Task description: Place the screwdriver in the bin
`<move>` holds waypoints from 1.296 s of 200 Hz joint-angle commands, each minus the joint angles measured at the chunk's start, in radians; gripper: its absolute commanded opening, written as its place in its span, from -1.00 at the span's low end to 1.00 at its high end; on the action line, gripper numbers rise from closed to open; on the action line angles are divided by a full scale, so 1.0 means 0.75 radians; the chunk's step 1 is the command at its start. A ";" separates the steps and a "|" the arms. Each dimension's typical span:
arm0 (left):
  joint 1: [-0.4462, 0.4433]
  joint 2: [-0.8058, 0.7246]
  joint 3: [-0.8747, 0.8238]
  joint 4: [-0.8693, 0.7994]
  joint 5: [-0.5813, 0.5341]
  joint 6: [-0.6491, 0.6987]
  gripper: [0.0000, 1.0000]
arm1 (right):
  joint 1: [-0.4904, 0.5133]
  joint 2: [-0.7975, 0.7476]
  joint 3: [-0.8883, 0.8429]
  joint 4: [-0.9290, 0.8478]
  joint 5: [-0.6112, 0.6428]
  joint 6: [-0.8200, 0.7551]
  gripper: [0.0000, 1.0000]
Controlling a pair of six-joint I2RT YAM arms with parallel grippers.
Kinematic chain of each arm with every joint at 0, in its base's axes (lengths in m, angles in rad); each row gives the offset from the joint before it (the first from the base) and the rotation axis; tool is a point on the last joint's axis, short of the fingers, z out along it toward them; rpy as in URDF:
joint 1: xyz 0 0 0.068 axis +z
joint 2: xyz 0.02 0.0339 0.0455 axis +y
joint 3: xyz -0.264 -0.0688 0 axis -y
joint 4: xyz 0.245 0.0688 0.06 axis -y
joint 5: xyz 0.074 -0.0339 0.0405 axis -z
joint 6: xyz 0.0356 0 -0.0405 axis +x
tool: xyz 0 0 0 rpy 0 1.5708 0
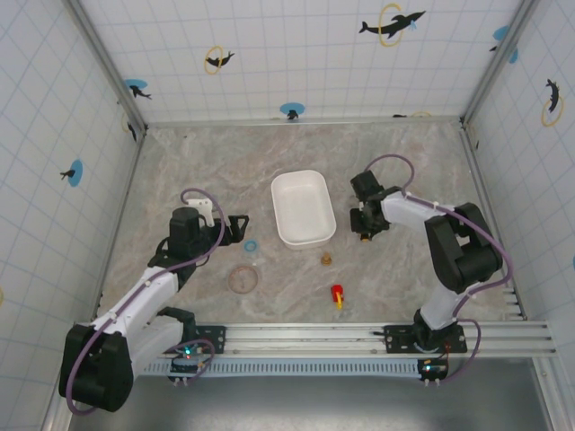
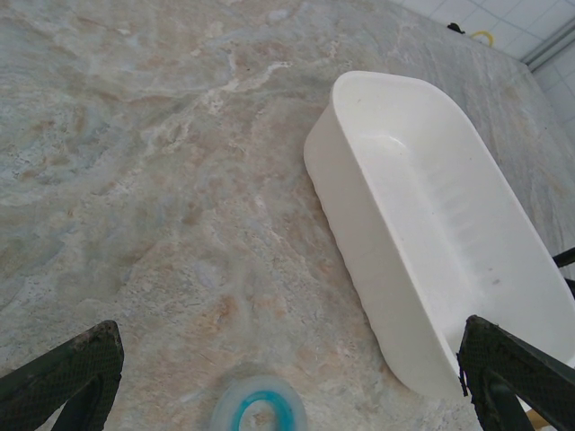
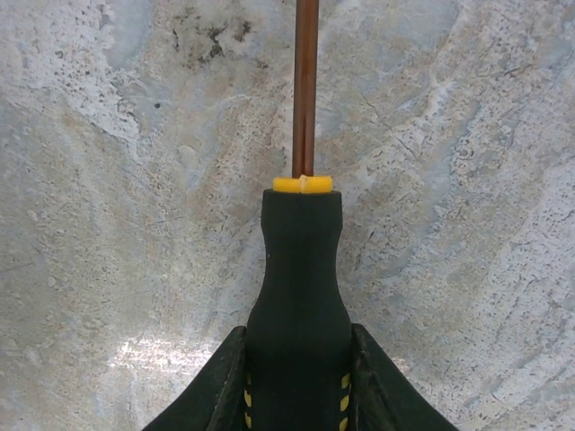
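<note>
Screwdriver (image 3: 301,269): slim coppery shaft, bulbous black handle.

Arms: two, left arm (image 1: 135,305) and right arm (image 1: 458,242). Grippers: two, left gripper (image 1: 239,230) and right gripper (image 3: 298,377). Bin (image 2: 350,233): one, white, just off right side of left jaws. Screwdriver (image 3: 299,260): one, handle clamped between right jaws. Blue ring (image 2: 259,406): one, in line with gap between wide-set left jaws. Clear disc (image 1: 243,279): one, near left jaws. Small brown piece (image 1: 326,259): one, near right jaws. Red-and-yellow piece (image 1: 338,294): one, farther from right jaws than brown piece.
</note>
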 commanded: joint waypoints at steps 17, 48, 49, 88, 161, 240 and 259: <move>-0.010 0.011 -0.014 -0.018 -0.023 0.029 0.95 | -0.038 -0.190 0.050 0.115 -0.229 0.143 -1.00; -0.011 0.029 -0.010 -0.012 -0.027 0.028 0.95 | 0.007 -0.373 0.130 0.175 -0.200 0.227 -1.00; -0.010 0.030 -0.011 -0.012 -0.028 0.028 0.95 | 0.010 -0.378 0.132 0.177 -0.198 0.230 -1.00; -0.012 0.036 -0.013 0.000 -0.029 0.021 0.95 | 0.228 -0.517 0.157 0.324 0.093 0.238 -1.00; -0.011 -0.008 -0.028 -0.023 -0.055 0.054 0.95 | 0.512 -0.333 0.298 0.167 0.479 0.291 -1.00; -0.012 -0.013 -0.037 -0.023 -0.015 0.099 0.95 | 0.603 -0.094 0.386 0.091 0.437 0.416 -1.00; -0.012 -0.015 -0.040 -0.024 -0.005 0.103 0.95 | 0.610 -0.045 0.418 0.069 0.420 0.424 -1.00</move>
